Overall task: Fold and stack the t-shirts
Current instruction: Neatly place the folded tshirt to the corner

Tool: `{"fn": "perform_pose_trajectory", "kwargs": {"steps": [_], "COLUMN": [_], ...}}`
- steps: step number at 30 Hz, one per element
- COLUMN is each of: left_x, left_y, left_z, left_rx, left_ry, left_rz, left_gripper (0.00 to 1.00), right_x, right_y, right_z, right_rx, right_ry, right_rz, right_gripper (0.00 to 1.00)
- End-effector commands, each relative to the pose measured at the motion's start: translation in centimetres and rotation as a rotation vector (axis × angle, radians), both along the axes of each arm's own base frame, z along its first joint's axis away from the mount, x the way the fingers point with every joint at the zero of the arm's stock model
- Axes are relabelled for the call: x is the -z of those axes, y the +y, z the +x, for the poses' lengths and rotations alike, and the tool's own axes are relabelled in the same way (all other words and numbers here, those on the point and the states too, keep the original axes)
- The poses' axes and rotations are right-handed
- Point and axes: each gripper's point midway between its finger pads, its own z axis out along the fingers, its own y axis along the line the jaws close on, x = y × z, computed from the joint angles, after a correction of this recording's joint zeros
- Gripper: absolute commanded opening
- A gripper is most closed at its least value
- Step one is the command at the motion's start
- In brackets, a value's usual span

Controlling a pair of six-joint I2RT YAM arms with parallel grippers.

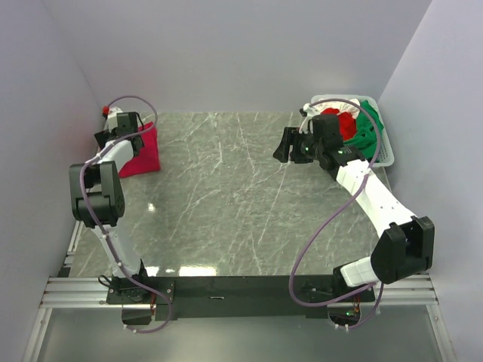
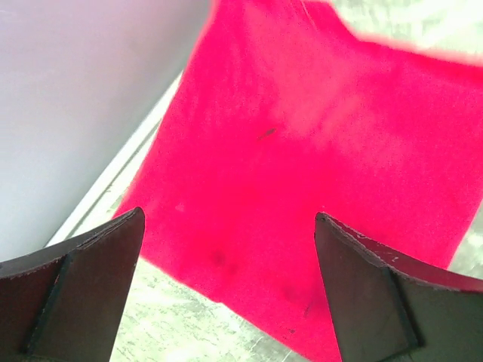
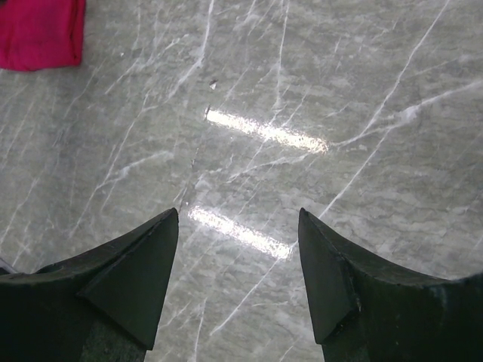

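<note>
1. Crimson t-shirt (image 1: 145,154) lies directly below the left gripper (image 1: 124,124), at the far-left corner of the table (image 1: 226,196), close to the left wall.
2. The left wrist view shows the same shirt (image 2: 302,173) as a flat, folded, roughly four-sided panel. The cloth is smooth with a few small dark specks. Its near edge runs diagonally just ahead of the fingertips, and one corner sits beside the table edge.
3. Left gripper (image 2: 228,215): jaws spread wide with nothing between them. It hangs above the shirt and I see no contact.
4. Bare grey marble lies between the two grippers, with light streaks reflecting off it.
5. Right gripper (image 1: 285,149): jaws apart, holding nothing, pointing left over the bare tabletop.
6. The right wrist view confirms this: only marble shows between the fingertips of the right gripper (image 3: 238,215). The crimson shirt (image 3: 38,34) sits far off at the upper left, well apart from it.
7. Behind and to the right of the right gripper, a white slotted basket (image 1: 389,154) stands at the far-right corner.
8. The basket holds unfolded, bunched shirts: white (image 1: 332,105), red (image 1: 349,124) and green (image 1: 368,124). The green one drapes toward the basket's right rim. The right arm partly hides the pile, so I can't count the shirts.
</note>
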Motion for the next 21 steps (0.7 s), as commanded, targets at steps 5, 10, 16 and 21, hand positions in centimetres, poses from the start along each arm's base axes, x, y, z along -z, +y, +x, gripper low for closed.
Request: {"fn": "perform_pose_trajectory", "kwargs": {"steps": [5,10,16,21], "left_x": [-9.0,-11.7,-12.6,-12.1], "left_y": [1.8,-0.9,-9.4,-18.5], "left_z": [-1.6,-2.8,-5.6,-9.1], "left_rx": [-0.193,-0.141,0.020,0.252], "left_ry": [-0.314,-0.360,-0.370,-0.396], "left_rz": [0.083,0.088,-0.058,-0.248], "left_gripper": [0.99,0.99,0.99,0.99], "right_x": [-1.7,-1.9,-1.4,-0.7], "right_y": [-0.1,-0.4,-1.0,-1.9], "right_z": [-0.2,-0.3,-0.6,-1.0], "right_rx": [-0.005,0.009,0.030,0.066], "right_ry": [-0.060,-0.066,-0.084,-0.087], "right_rz": [0.021,0.016,-0.001,-0.025], "right_gripper": [0.72,0.72,0.72,0.72]}}
